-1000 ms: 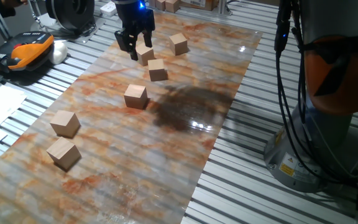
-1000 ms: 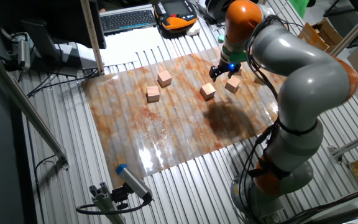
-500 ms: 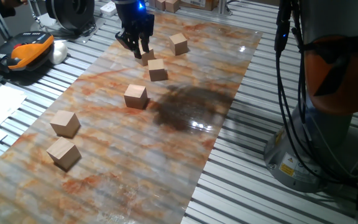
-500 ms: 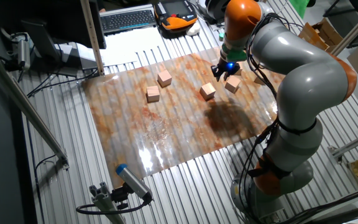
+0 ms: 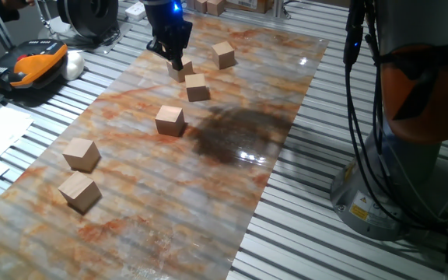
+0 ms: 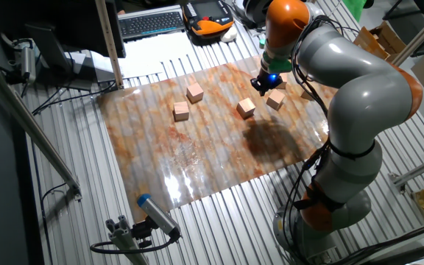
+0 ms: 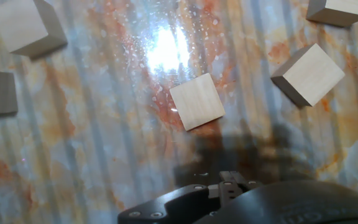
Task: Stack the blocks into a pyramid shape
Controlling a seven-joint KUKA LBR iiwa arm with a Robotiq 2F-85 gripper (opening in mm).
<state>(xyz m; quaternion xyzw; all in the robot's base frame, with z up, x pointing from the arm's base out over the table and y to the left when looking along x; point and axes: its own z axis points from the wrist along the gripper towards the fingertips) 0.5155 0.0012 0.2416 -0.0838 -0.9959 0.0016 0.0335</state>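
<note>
My gripper (image 5: 176, 62) is high over the far end of the marbled board, its fingers shut above a tan block (image 5: 183, 71) that still rests on the board. Other blocks lie singly, none stacked: one to the right (image 5: 223, 54), one just in front (image 5: 197, 87), one mid-board (image 5: 169, 120), and two near the front left (image 5: 81, 154) (image 5: 79, 192). In the other fixed view the gripper (image 6: 262, 85) partly hides the far block. The hand view shows loose blocks such as the middle one (image 7: 196, 101), and the fingers.
The marbled board (image 5: 232, 155) lies on a slatted metal table. An orange and black device (image 5: 33, 66) and papers sit off its left edge. The arm's base (image 5: 395, 179) and cables stand to the right. A keyboard (image 6: 153, 22) lies beyond the board.
The fingers, spread above the far block a second ago, have drawn together. The hand stays in place and no block has shifted.
</note>
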